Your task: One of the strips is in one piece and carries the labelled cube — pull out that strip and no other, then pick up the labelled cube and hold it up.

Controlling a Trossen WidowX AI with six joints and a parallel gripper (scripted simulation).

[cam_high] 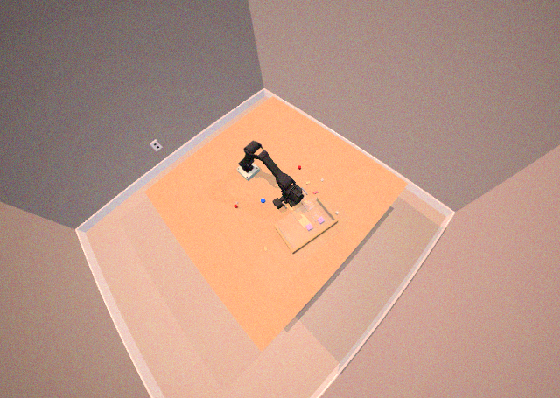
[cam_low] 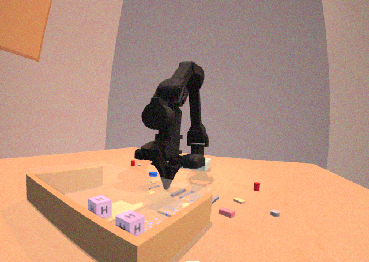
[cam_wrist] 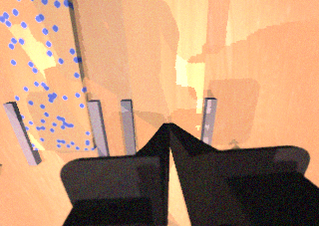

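Two lilac cubes marked H sit in the wooden tray (cam_high: pixel 283 240) (cam_low: pixel 176 231): one cube (cam_high: pixel 309 226) (cam_low: pixel 100 206) and, nearer the tray's corner, the other cube (cam_high: pixel 320 219) (cam_low: pixel 130 222). A blue-dotted strip (cam_wrist: pixel 50 87) lies between two grey bars at left in the wrist view. A plain wood-coloured surface, shadowed and hard to make out as a strip, lies between the other two bars. My gripper (cam_low: pixel 166 188) (cam_wrist: pixel 167 127) is shut and empty. It points down near the tray's arm-side edge, between those two bars in the wrist view. Whether each strip is whole cannot be told.
A see-through sheet appears to cover part of the tray. Around it lie a pink block (cam_low: pixel 226 212), a yellow block (cam_low: pixel 238 200), a grey disc (cam_low: pixel 275 213), a blue disc (cam_high: pixel 262 200) (cam_low: pixel 153 174) and two red cylinders, one (cam_high: pixel 299 167) (cam_low: pixel 256 186) beyond the pink block.
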